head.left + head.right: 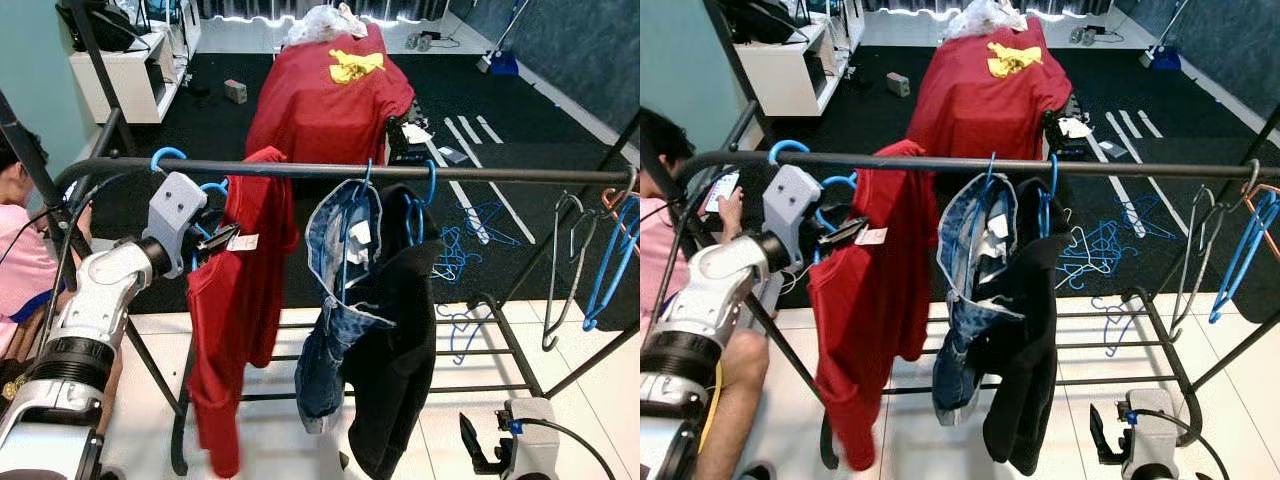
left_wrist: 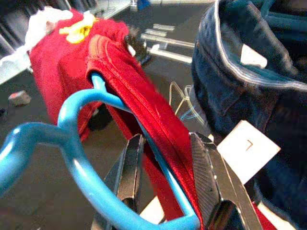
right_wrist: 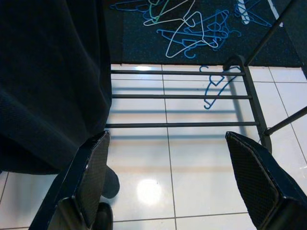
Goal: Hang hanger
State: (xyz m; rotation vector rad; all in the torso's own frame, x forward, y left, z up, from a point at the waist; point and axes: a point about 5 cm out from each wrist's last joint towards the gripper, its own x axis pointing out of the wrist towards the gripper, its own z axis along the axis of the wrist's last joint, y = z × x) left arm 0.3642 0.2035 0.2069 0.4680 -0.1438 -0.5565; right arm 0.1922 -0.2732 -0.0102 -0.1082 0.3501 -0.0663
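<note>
A red shirt (image 1: 240, 300) hangs on a blue hanger (image 2: 72, 143), whose hook (image 1: 166, 154) curves over the black rail (image 1: 480, 174) near its left end. My left gripper (image 1: 214, 240) is just under the rail, open around the hanger's arm and the shirt's shoulder; the fingers (image 2: 132, 163) stand apart on both sides in the left wrist view. My right gripper (image 1: 482, 450) hangs low at the lower right, open over the white tiles, with nothing between its fingers (image 3: 91, 167).
Jeans (image 1: 335, 300) and a black garment (image 1: 395, 340) hang mid-rail on blue hangers. Empty grey (image 1: 562, 270) and blue hangers (image 1: 610, 260) hang at the right end. Loose hangers (image 3: 187, 28) lie on the dark carpet. A person (image 1: 680, 230) sits at the left.
</note>
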